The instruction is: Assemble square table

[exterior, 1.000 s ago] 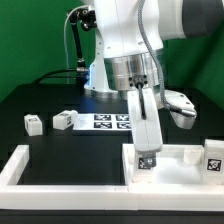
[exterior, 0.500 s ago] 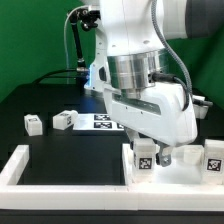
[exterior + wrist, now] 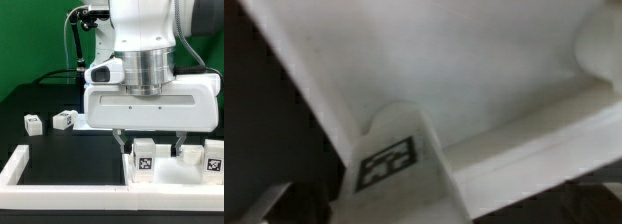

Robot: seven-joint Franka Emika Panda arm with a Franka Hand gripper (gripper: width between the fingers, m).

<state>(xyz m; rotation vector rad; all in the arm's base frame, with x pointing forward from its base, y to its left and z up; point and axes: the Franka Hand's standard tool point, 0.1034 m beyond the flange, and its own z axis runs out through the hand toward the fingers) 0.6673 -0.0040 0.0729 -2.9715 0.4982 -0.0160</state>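
The large white plastic square slab (image 3: 172, 172) of the table lies low at the exterior view's right, just beside the long white frame bar (image 3: 60, 184) that runs off from it toward the exterior view's left. The arm's white two-finger gripper (image 3: 151, 146) hangs straight above the slab, its broad body spanning most of the slab's width. Its two thin fingers (image 3: 121, 141) reach down with a wide gap between them, clamped on nothing that can be seen. In that gap, at the slab's near edge, stands a short white piece bearing a black-and-white square tag (image 3: 143, 157); whether it belongs to the slab or merely rests on it cannot be told. A second tagged white piece (image 3: 213, 158) rises at the slab's end toward the exterior view's right. One small white tagged leg block (image 3: 33, 123) and a second leg block (image 3: 62, 120) lie on the black table (image 3: 70, 150), well apart from the slab, toward the exterior view's left. The wrist view is blurred: the slab's pale surface (image 3: 455, 70) fills most of it, with the tagged piece (image 3: 390, 165) standing in front.
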